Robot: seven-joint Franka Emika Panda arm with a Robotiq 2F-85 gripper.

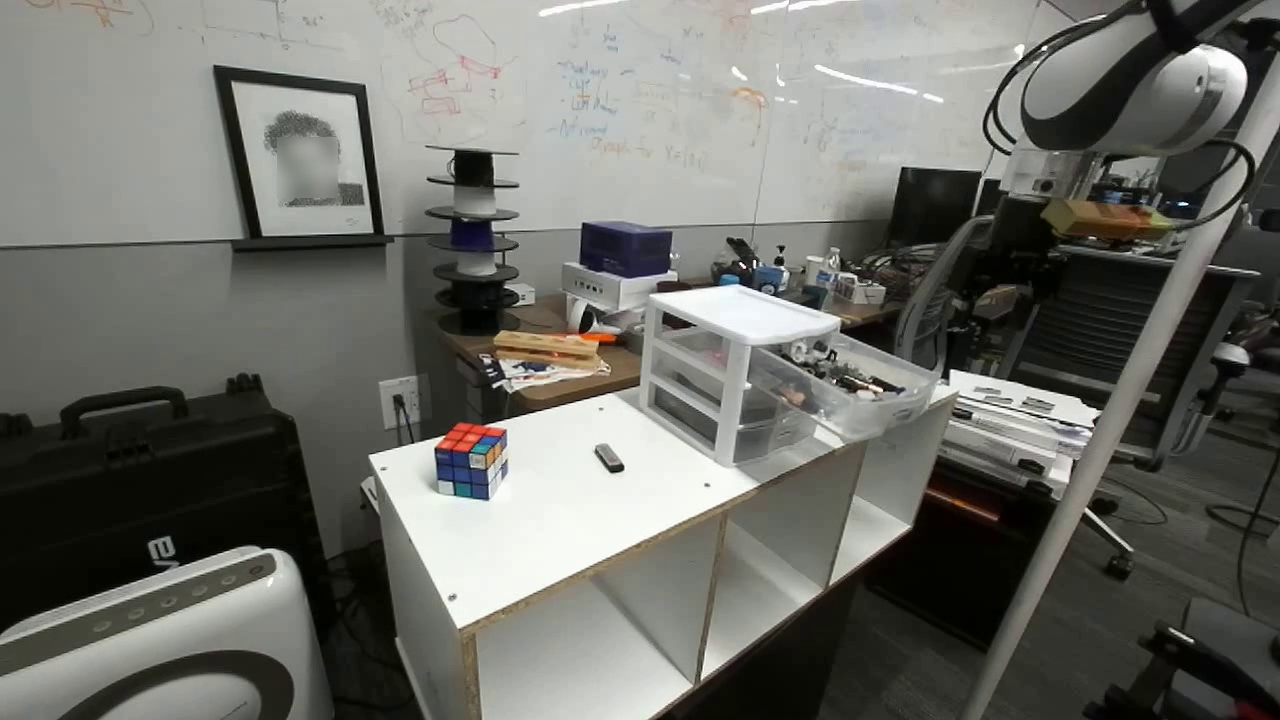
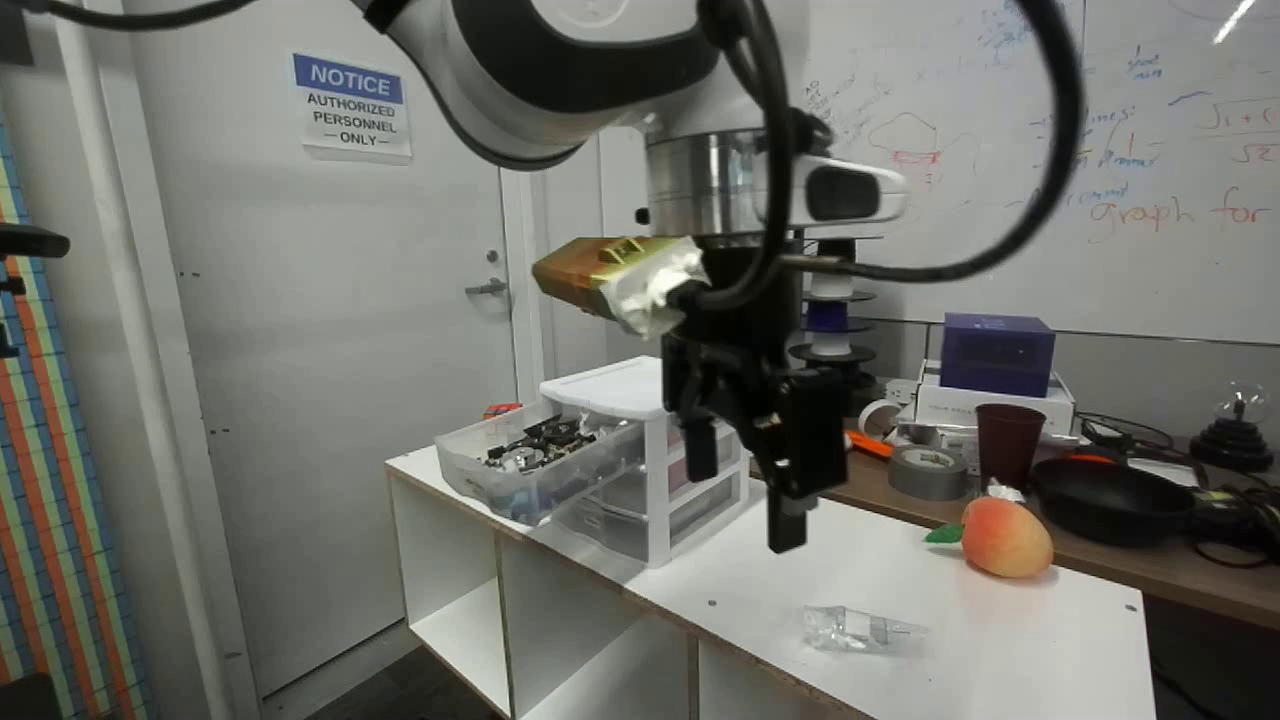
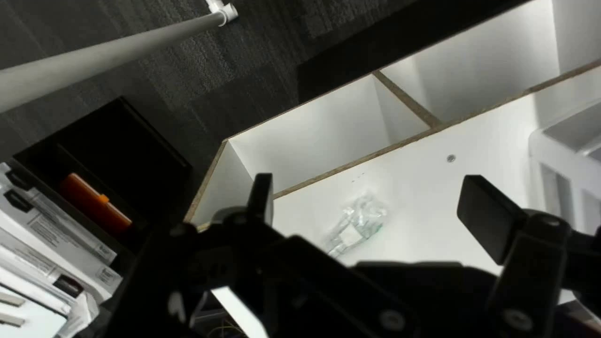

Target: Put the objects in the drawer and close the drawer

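My gripper (image 2: 745, 490) is open and empty above the white shelf top. In the wrist view its fingers (image 3: 371, 205) stand wide apart, with a clear plastic packet (image 3: 351, 234) on the shelf below. The packet (image 2: 862, 630) and an orange peach-like fruit (image 2: 1007, 538) show in an exterior view. A Rubik's cube (image 1: 471, 461) and a small dark stick (image 1: 608, 458) lie on the shelf past the drawer unit (image 1: 745, 315). The unit's top drawer (image 1: 885, 415) is pulled out and holds several small dark items; it also shows here (image 2: 500, 490).
The white shelf unit (image 2: 1000, 670) has open compartments at its front. A desk (image 2: 1180, 585) behind bears a pan (image 2: 1110, 500), tape (image 2: 928, 472) and a cup (image 2: 1008, 440). A pale pole (image 1: 1130, 400) stands near the arm. Stacked boxes (image 1: 1015, 420) stand beyond the shelf's end.
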